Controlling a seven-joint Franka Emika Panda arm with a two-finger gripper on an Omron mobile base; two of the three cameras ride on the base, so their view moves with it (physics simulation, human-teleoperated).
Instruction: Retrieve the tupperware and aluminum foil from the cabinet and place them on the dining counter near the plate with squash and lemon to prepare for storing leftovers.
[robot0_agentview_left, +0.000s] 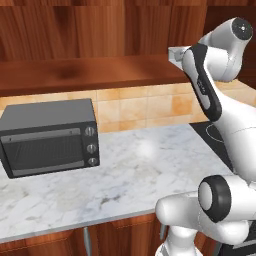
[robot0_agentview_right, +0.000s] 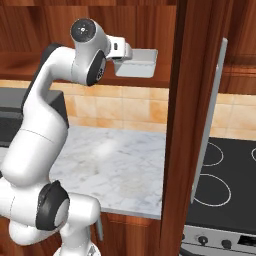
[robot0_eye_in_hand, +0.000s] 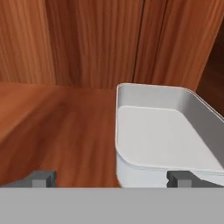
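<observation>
The jaws (robot0_eye_in_hand: 112, 178) stand wide open around the near wall of the pale grey-white shallow plastic tupperware (robot0_eye_in_hand: 157, 138) on the reddish-brown wooden cabinet (robot0_eye_in_hand: 65, 127) shelf.

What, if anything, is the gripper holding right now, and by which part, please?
Nothing is held yet. The gripper is open, its fingertips spread apart on either side of the near left corner of the tupperware, which sits on the cabinet shelf.

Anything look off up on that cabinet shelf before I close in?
Nothing stands out. The tupperware sits flat and upright on the cabinet shelf, undamaged; the open pincer straddles its near left corner.
</observation>
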